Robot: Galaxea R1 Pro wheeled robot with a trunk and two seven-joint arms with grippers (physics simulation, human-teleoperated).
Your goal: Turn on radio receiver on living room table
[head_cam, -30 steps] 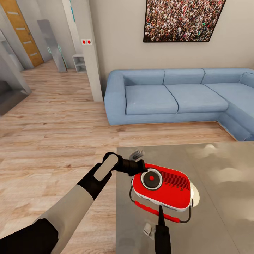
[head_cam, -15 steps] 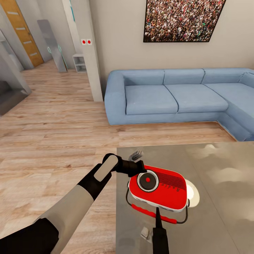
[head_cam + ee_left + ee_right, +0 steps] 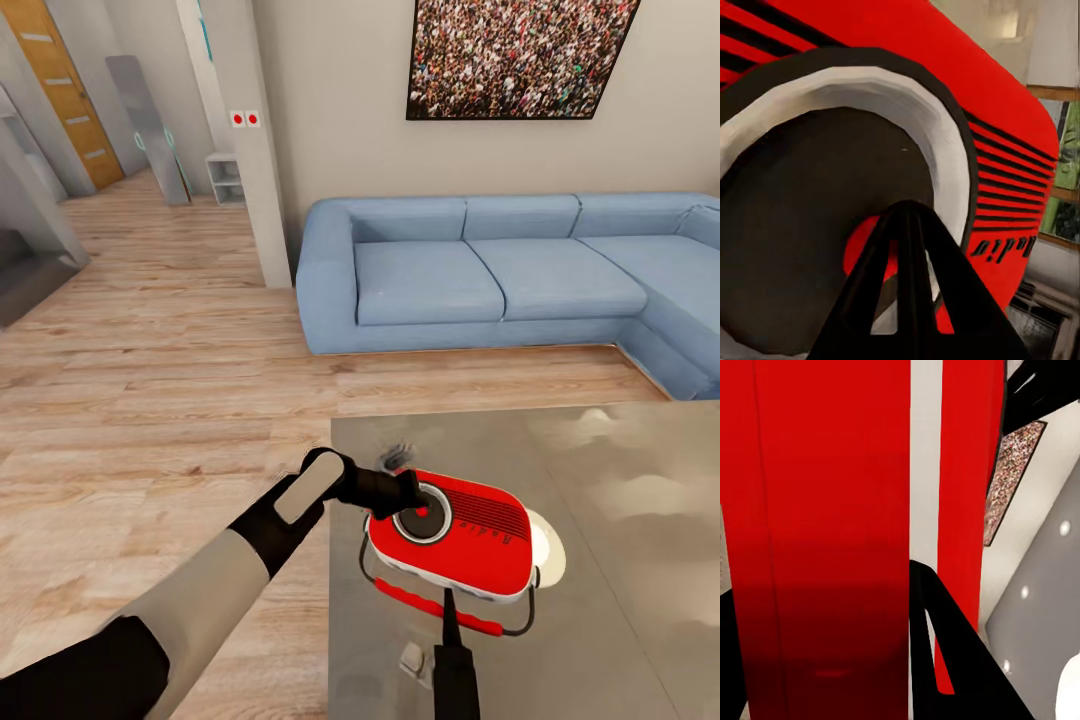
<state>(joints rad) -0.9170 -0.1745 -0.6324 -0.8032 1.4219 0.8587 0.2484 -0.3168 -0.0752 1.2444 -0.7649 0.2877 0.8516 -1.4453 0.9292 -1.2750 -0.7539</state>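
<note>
Nearest the robot, the right gripper (image 3: pixel 448 612) reaches up to the radio's near side, just over its red-sleeved wire handle; in the right wrist view one black finger (image 3: pixel 945 660) lies against the red casing, and whether that gripper is spread or closed I cannot tell. Just beyond, the small red rounded radio receiver (image 3: pixel 470 540) with white trim sits near the corner of the glossy grey table (image 3: pixel 620 600), partly covering a flat cream disc (image 3: pixel 545 545). Over the last second the left gripper (image 3: pixel 412 500) has moved from beside the radio onto its round dark dial. The left wrist view shows its fingers (image 3: pixel 907 300) pressed together into one tip at the dial's red centre spot. The radio has also slid slightly leftward. The press looks under way, and the spot is red, so the switch probably has not registered. Behind stand the pale plank floor (image 3: pixel 150 380), the blue sectional sofa (image 3: pixel 500 270) and the framed crowd picture (image 3: pixel 520 55).
</note>
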